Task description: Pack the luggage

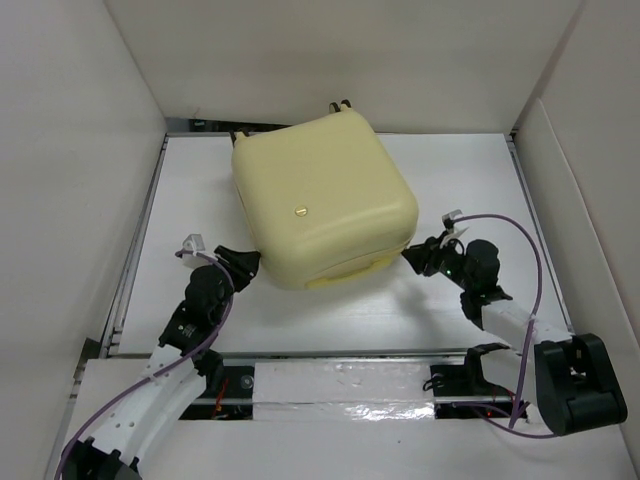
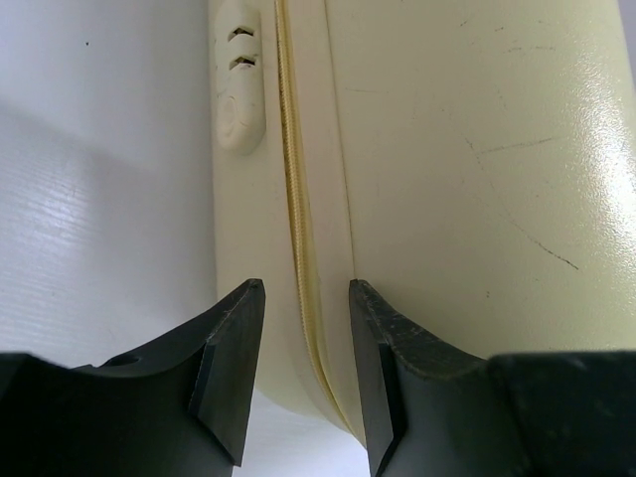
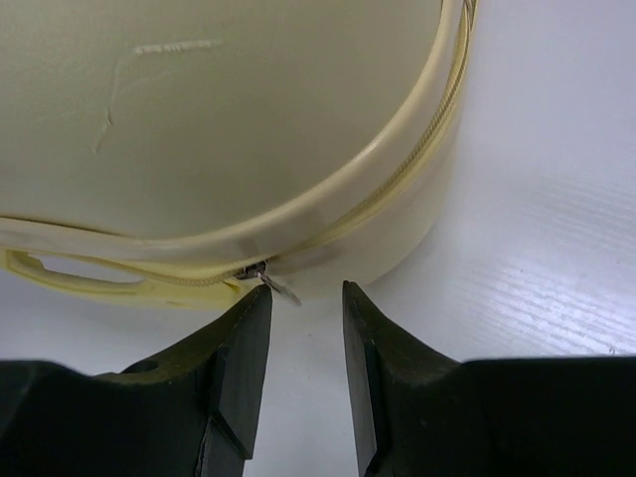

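Note:
The luggage [image 1: 322,195] is a pale-yellow hard-shell suitcase lying flat and closed on the white table, wheels at the far end. My left gripper [image 1: 243,265] is open at its near left corner; in the left wrist view [image 2: 306,373] its jaws straddle the zipper seam [image 2: 298,229] without gripping. My right gripper [image 1: 416,256] is open at the near right corner. In the right wrist view [image 3: 303,343] its left fingertip sits just below the small metal zipper pull [image 3: 278,287], which hangs from the seam of the suitcase [image 3: 248,119].
White walls [image 1: 80,150] close in the table on the left, back and right. A cream handle [image 3: 89,273] runs along the suitcase's near side. Purple cables [image 1: 500,225] loop by both arms.

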Controlling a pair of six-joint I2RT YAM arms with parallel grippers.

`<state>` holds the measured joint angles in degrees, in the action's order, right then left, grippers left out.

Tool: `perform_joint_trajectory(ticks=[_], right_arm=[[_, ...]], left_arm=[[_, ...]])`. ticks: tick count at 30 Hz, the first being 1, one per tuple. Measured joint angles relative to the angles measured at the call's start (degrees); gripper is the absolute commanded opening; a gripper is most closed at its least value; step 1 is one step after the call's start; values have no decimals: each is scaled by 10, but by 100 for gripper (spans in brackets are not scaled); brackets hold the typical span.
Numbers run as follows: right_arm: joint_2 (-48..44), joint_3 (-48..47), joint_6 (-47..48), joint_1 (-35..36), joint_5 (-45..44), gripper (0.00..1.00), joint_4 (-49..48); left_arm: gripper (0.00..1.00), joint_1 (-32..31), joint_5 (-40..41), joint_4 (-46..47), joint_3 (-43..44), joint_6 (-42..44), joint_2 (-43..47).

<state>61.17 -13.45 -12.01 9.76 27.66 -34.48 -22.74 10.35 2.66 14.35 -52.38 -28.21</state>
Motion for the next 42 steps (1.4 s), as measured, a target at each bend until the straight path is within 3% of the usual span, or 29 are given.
perform_joint_trajectory(ticks=[7,12,15,19,24,31,39,42], right_arm=[[41,-24,14,11,0,35,-20],[67,-36,14,33,-22,7,-36],[63,-36,8,63,-58,0,-32],[23,-39,11,125,-161,0,24],[-16,-84,14,240,-290,0,166],[81,-175,-18,398,-327,0,207],[87,-199,-30,398,-328,0,232],[130,-233,-35,433,-322,0,230]], left_arm=[[34,3,-11,41,-8,3,-25],[33,4,-14,66,-9,5,-42],[31,4,-22,87,-19,6,-42],[30,8,-27,123,-36,7,-44],[30,20,0,158,-38,10,-71],[29,22,-23,235,-38,5,-137],[28,21,-76,293,-38,-5,-178],[27,21,-88,321,-42,-13,-197]])
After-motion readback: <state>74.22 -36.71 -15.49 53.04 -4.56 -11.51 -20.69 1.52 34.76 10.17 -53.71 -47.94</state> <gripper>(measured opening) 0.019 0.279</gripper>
